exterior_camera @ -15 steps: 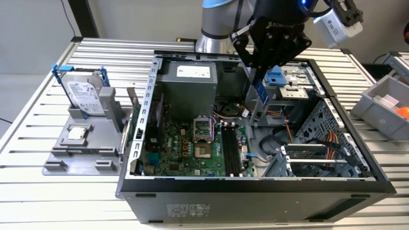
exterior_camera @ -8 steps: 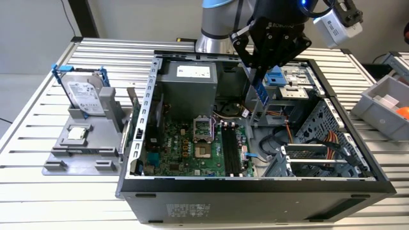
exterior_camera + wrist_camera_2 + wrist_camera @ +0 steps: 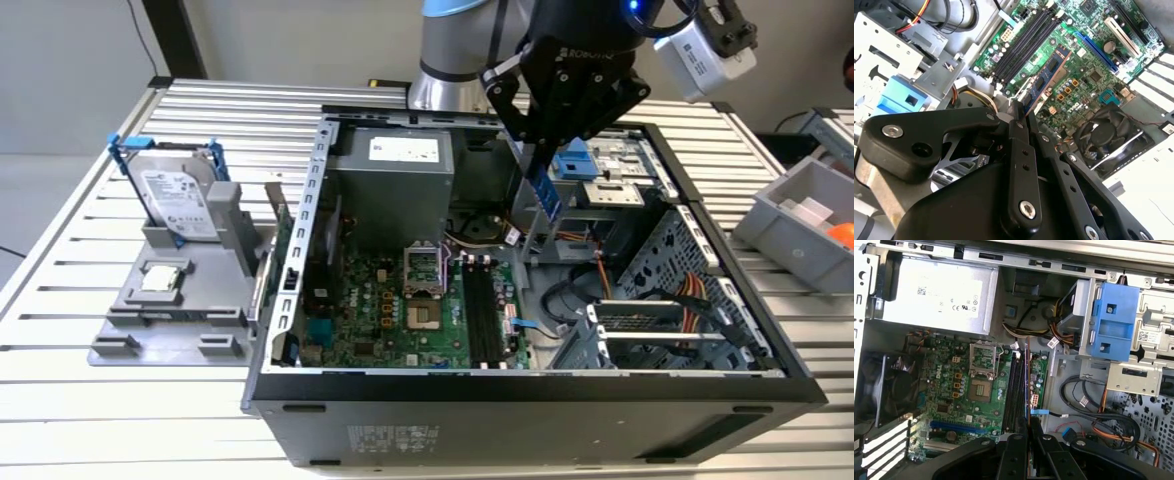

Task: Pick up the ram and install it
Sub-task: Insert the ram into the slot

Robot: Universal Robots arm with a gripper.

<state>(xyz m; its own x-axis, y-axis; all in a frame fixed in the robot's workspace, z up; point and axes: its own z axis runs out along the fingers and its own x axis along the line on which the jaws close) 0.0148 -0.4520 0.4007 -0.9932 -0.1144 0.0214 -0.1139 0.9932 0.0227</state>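
Note:
My gripper (image 3: 545, 150) hangs above the open computer case (image 3: 534, 385), shut on the ram (image 3: 549, 188), a narrow blue-green stick pointing down. In the second wrist view the ram (image 3: 1048, 77) sticks out from the closed fingertips (image 3: 1019, 111) over the motherboard, its black chips showing. In the first wrist view the ram (image 3: 1027, 375) appears edge-on as a thin line over the black memory slots (image 3: 1016, 390). Those slots (image 3: 483, 315) lie well below the ram, which is clear of the board.
A power supply (image 3: 394, 180) and cables fill the case's far side, beside a blue drive bracket (image 3: 1114, 322). The processor socket (image 3: 420, 290) sits beside the slots. On the exterior view's left, a grey fixture holds a hard drive (image 3: 174, 190) and a processor chip (image 3: 163, 277). A grey bin (image 3: 807, 225) stands right.

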